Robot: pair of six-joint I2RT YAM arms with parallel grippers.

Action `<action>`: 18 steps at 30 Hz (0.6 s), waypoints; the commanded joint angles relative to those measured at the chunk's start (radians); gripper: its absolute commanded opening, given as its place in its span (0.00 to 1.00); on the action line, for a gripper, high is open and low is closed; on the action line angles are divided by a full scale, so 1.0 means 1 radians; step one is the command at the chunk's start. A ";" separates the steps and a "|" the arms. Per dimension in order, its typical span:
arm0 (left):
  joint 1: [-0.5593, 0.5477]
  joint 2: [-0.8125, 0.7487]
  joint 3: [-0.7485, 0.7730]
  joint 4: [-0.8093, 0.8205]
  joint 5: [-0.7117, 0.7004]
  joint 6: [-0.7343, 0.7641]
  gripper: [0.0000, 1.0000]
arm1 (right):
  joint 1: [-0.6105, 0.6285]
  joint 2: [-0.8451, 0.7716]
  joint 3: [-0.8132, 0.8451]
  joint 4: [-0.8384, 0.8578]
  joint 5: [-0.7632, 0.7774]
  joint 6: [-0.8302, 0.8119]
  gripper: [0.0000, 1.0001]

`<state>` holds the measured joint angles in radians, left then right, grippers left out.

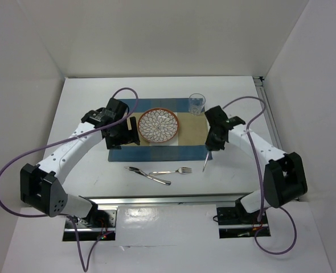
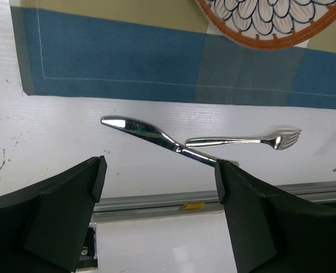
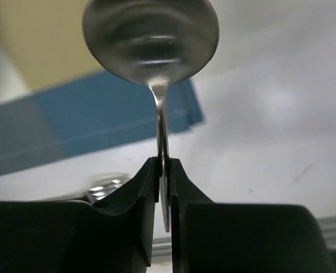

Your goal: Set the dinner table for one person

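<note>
spoon pinched at the placemat's right edge

the right gripper [image 3: 163, 170] is clamped on the thin handle of a spoon [image 3: 151, 40], its two dark fingers pressed flat against the metal from either side. seen from above, the spoon [image 1: 205, 162] slants down from that gripper [image 1: 210, 149] toward the near edge, just left of the placemat's near right corner. whether its tip touches the surface cannot be told.

the dinner table [image 1: 156, 88], white and railed in silver along its near side, carries a blue-and-tan placemat [image 1: 156, 153] at its middle. a patterned plate [image 1: 158, 125] with an orange rim sits on the mat, and a clear glass [image 1: 196, 103] stands upright at the mat's far right corner.

the left gripper [image 1: 131, 131] hangs over the mat's left part, just beside the plate, with its jaws wide apart and nothing between them. its wrist camera looks past the fingers [image 2: 97, 170] at a knife [image 2: 151, 135] and a fork [image 2: 242, 140] lying on bare table between the mat and the rail, the fork's handle end touching the knife.
</note>
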<state>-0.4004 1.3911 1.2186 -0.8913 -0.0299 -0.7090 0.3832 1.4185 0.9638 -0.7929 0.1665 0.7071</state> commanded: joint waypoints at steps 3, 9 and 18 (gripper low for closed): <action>-0.003 0.028 0.090 -0.024 -0.033 0.042 0.95 | 0.059 0.155 0.251 -0.012 0.018 -0.138 0.00; -0.003 -0.006 0.072 -0.034 -0.033 0.029 0.94 | 0.068 0.435 0.470 0.040 -0.030 -0.267 0.00; -0.003 -0.024 0.052 -0.043 -0.033 0.020 0.94 | 0.049 0.648 0.662 0.046 -0.087 -0.302 0.00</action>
<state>-0.4007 1.3979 1.2713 -0.9176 -0.0551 -0.6853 0.4427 2.0430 1.5555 -0.7643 0.1020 0.4320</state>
